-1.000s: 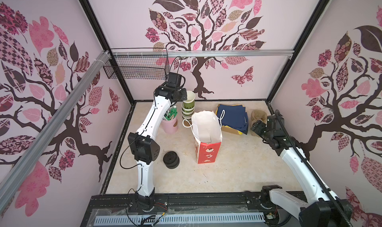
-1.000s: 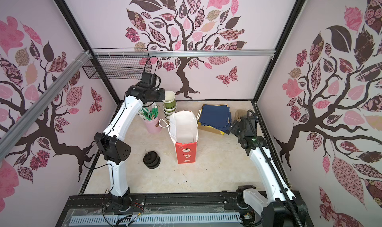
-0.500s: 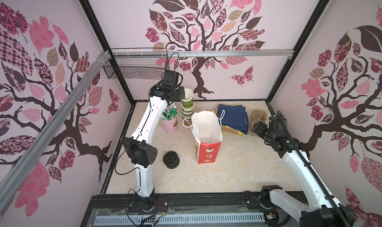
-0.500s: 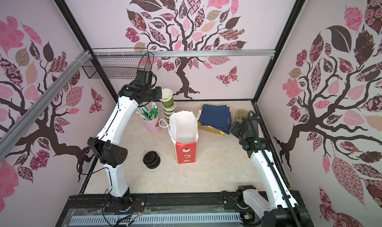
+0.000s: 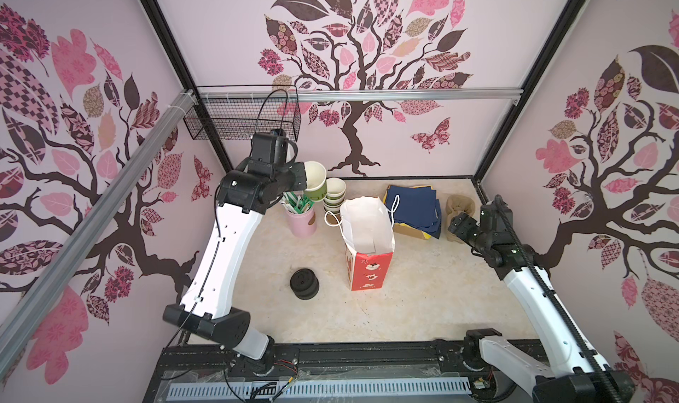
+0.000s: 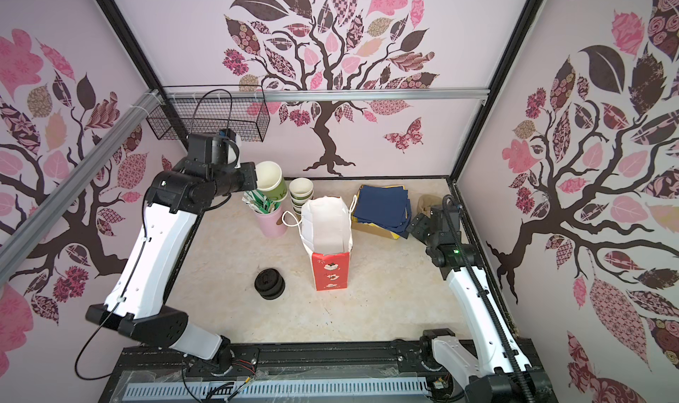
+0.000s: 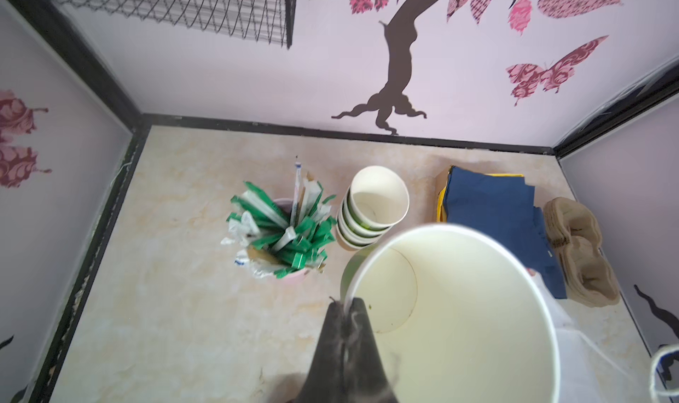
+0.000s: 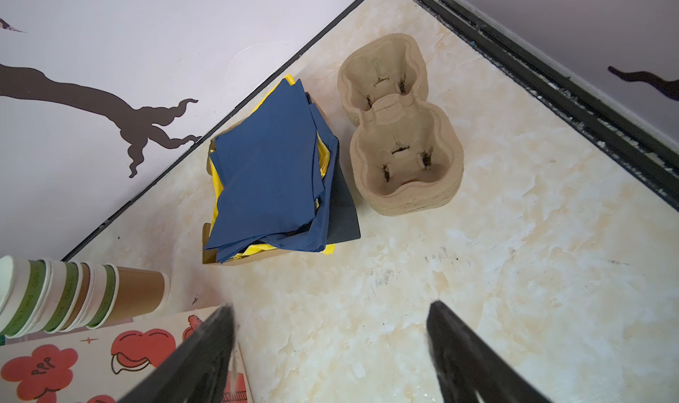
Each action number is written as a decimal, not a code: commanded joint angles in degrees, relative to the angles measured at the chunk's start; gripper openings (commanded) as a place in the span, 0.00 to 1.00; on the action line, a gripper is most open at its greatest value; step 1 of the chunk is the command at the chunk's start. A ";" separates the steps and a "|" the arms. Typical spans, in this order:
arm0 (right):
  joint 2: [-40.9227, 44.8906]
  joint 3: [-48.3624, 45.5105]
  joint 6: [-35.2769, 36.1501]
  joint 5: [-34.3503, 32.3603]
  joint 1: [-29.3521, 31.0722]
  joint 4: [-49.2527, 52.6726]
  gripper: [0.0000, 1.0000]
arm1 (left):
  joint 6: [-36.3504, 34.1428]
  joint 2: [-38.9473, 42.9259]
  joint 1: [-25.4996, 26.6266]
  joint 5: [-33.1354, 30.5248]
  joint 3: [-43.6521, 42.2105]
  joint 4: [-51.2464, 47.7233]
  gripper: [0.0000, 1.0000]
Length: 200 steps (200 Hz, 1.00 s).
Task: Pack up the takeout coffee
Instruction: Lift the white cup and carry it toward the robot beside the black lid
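Tilted green cup (image 5: 315,177), white inside

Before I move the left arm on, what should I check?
1. Grip: left claw shut on the cup rim, ok.
2. Separation: cup apart from the cup stack, ok.
3. Lid: none on the cup, not ok.
4. Spare lids: lid stack sits on the table, ok.
5. Packing: bag upright, mouth open, ok.
6. Other arm: right claw open and empty, ok.
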<state>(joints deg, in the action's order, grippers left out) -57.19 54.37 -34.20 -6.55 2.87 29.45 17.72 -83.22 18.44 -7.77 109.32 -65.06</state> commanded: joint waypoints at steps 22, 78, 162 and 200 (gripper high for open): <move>1.13 0.41 1.45 -0.20 -0.14 1.08 0.85 | 5.88 13.60 1.00 1.15 -21.24 -2.74 0.00; 0.61 -0.35 1.42 0.00 -0.11 0.51 0.85 | 12.59 27.56 12.57 1.73 -45.29 0.63 0.00; 1.99 -1.61 1.73 -0.57 0.08 1.68 0.85 | 14.29 33.80 29.48 -2.21 -63.14 12.91 0.00; 2.59 -2.08 1.83 -0.73 0.03 1.75 0.85 | 11.73 32.35 30.67 -1.30 -65.90 16.83 0.00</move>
<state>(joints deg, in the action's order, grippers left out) -55.88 52.84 -32.97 -6.61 2.87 29.80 31.31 -50.78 48.86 -8.51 45.80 -53.10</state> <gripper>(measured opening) 0.849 0.048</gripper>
